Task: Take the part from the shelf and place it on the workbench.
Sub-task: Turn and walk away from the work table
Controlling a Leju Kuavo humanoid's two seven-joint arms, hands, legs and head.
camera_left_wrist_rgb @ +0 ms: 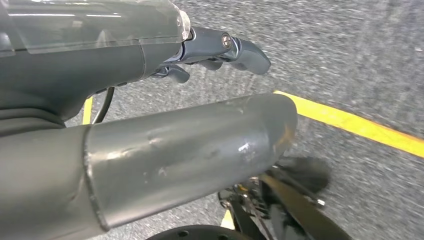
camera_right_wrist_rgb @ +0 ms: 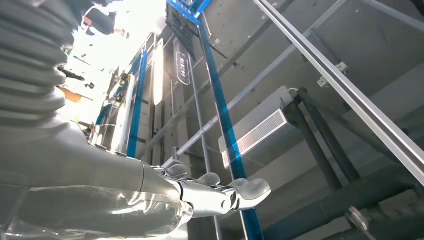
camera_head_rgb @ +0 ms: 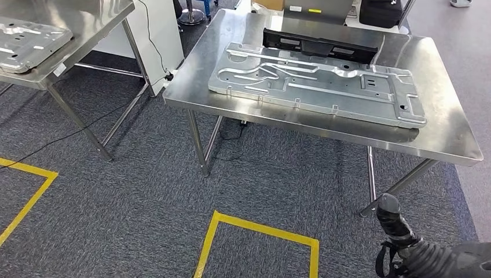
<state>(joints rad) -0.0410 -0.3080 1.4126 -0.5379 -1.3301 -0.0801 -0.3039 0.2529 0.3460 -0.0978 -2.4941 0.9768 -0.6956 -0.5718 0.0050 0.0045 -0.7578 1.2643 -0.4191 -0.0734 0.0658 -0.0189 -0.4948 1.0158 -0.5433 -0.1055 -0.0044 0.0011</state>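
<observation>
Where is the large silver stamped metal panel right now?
In the head view, the silver panel lies flat on the steel workbench ahead and right of centre, directly in front of a black part near the bench's far edge.

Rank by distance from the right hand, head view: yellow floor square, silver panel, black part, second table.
From the right hand, low right:
1. Yellow floor square, just left on the carpet.
2. Silver panel, on the near table.
3. Black part, behind the panel.
4. Second table, far left.

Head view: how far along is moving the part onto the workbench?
Looks done: a silver metal part lies flat on the workbench, in front of a black part. In hand: nothing; the left hand over the carpet and the right hand are both empty. Left: apparently nothing, though where this part came from cannot be told.
</observation>
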